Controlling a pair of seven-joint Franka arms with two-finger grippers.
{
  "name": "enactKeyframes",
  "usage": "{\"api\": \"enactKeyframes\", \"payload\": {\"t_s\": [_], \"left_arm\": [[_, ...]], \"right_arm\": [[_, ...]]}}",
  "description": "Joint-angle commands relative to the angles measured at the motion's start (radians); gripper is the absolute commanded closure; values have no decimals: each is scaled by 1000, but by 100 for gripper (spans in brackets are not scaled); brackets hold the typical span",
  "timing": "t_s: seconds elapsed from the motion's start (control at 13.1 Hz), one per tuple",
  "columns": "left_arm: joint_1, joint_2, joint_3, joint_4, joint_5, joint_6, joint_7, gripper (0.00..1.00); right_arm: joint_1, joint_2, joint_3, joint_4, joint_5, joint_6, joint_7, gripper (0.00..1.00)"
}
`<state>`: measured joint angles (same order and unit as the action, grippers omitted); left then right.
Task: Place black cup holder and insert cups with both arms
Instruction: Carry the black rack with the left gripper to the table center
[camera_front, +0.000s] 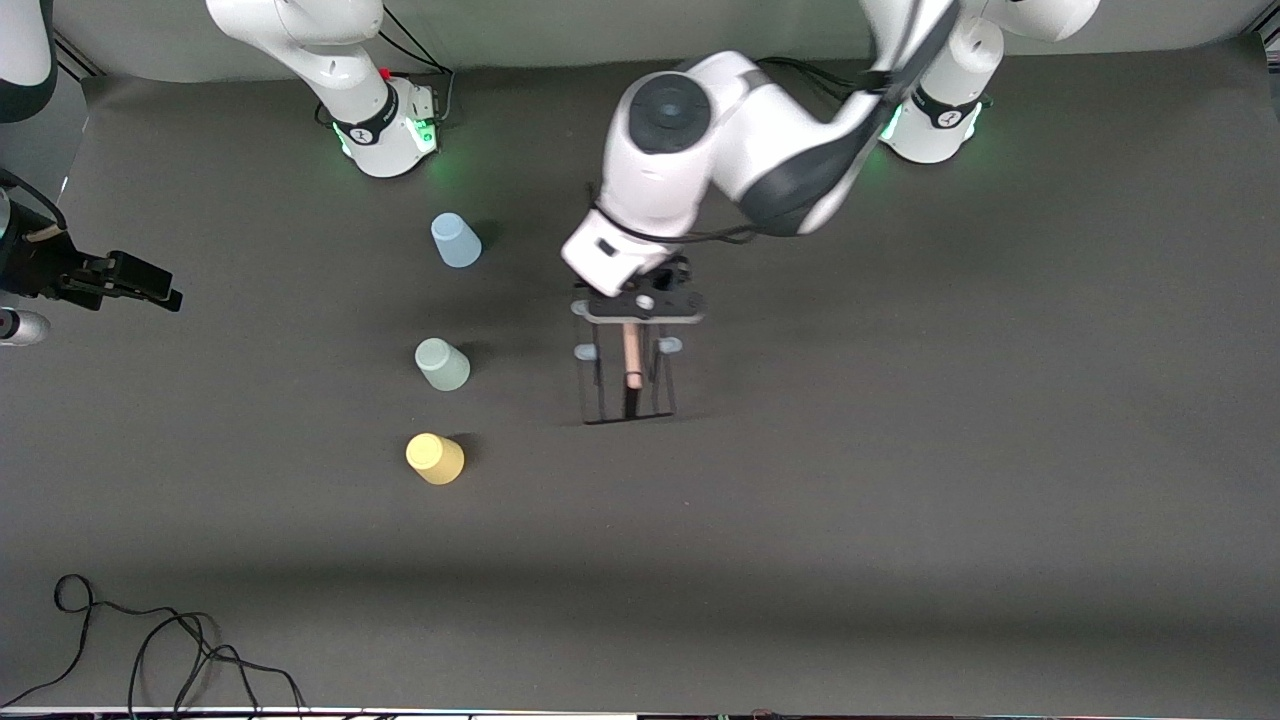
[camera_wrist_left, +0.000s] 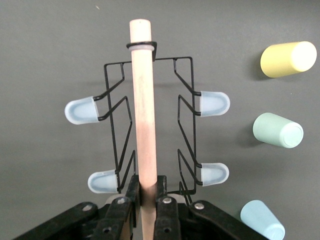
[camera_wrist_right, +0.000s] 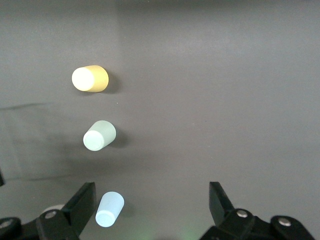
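Observation:
The black cup holder (camera_front: 628, 390) hangs upright over mid-table, with its wooden rod handle (camera_wrist_left: 142, 100) on top and pale-tipped pegs at its sides. My left gripper (camera_front: 640, 305) is right above it, shut on the rod's end (camera_wrist_left: 146, 192). The light blue cup (camera_front: 456, 241), pale green cup (camera_front: 442, 364) and yellow cup (camera_front: 435, 459) stand mouth down in a row toward the right arm's end, the yellow one nearest the front camera. My right gripper (camera_front: 150, 290) is open and empty, raised at that end (camera_wrist_right: 152, 202).
The dark table mat (camera_front: 900, 450) lies under everything. A loose black cable (camera_front: 150, 640) lies near the front edge at the right arm's end. The two arm bases (camera_front: 390, 125) stand along the table's back edge.

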<state>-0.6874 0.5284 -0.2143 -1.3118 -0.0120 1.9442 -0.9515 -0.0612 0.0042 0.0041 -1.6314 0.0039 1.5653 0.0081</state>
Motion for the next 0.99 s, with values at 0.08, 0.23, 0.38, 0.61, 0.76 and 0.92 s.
{"api": "enactKeyframes", "payload": {"t_s": [0.08, 0.23, 0.38, 0.61, 0.76, 0.92], "left_arm": [[-31, 109, 13, 109, 29, -10, -76, 100], [-43, 151, 13, 103, 35, 47, -76, 100], [-63, 182, 15, 97, 44, 96, -79, 100], [-69, 199, 15, 77, 49, 162, -72, 100], [-69, 208, 16, 74, 49, 189, -69, 100], [-67, 219, 16, 74, 47, 190, -69, 100]], "right_arm": [[3, -7, 1, 2, -7, -8, 12, 0], [3, -7, 2, 2, -7, -8, 12, 0], [3, -7, 1, 2, -7, -10, 12, 0], [3, -7, 1, 2, -7, -8, 12, 0], [3, -7, 1, 2, -7, -10, 12, 0], [3, -7, 1, 2, -5, -10, 12, 0]]}}
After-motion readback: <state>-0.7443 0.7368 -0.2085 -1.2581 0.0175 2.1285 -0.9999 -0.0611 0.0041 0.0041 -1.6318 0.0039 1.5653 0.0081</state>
